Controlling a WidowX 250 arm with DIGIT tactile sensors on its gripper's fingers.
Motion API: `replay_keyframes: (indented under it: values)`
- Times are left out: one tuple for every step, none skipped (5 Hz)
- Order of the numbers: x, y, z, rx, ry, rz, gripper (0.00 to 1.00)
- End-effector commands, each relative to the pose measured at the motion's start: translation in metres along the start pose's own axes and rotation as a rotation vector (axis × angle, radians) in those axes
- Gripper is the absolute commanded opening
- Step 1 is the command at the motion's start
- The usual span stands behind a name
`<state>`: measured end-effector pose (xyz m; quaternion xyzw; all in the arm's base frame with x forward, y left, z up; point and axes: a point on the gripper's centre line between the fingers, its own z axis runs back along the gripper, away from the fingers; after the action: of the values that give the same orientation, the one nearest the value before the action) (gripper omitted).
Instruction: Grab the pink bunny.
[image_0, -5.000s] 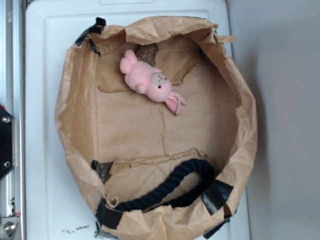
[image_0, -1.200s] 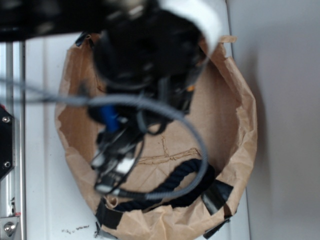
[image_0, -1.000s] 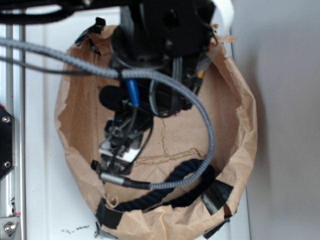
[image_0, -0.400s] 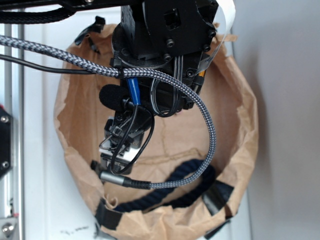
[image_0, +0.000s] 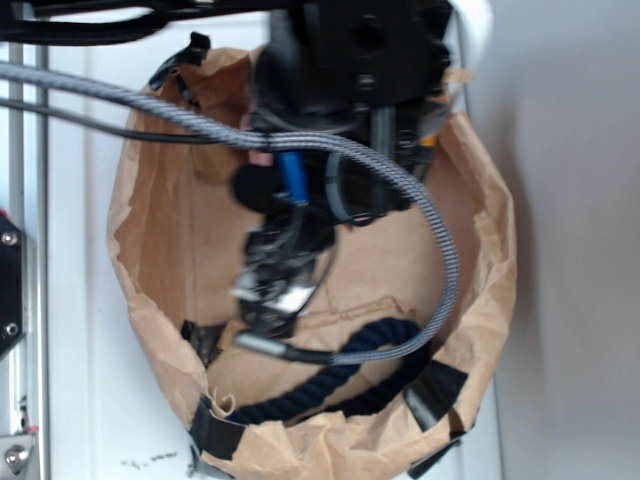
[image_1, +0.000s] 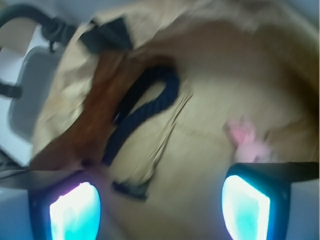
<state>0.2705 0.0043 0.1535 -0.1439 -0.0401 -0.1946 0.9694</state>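
Note:
The pink bunny (image_1: 246, 142) shows blurred in the wrist view, lying on the brown paper floor just above my right fingertip (image_1: 247, 208). My gripper (image_1: 160, 210) is open, its jaws wide apart with only bare paper between them; the bunny is off to the right of the gap. In the exterior view the black arm (image_0: 350, 90) and its cables hang over the back of the paper bag (image_0: 480, 260) and hide the bunny.
A dark navy rope (image_0: 330, 385) lies curled along the bag's front inside wall, also seen as the rope (image_1: 145, 100) from the wrist. The bag's crumpled walls rise all round, taped with black tape (image_0: 435, 392). It stands on a white surface (image_0: 80, 250).
The arm has come in over the bag and covered the bunny, which lay uncovered five seconds ago. Since 0.4 s ago it has shifted a little to the right.

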Motion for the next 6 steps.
replay_keyframes:
  values:
    - [0.024, 0.029, -0.025, 0.108, -0.029, -0.107, 1.0]
    - [0.001, 0.025, -0.043, 0.117, 0.038, -0.16, 1.0]
    - [-0.023, 0.015, -0.047, 0.131, 0.077, -0.207, 1.0]
    - [-0.04, 0.019, -0.068, 0.175, 0.135, -0.201, 1.0]
    - [-0.042, 0.028, -0.093, 0.274, 0.139, -0.192, 1.0]
    - [-0.024, 0.047, -0.106, 0.324, 0.119, -0.136, 1.0]
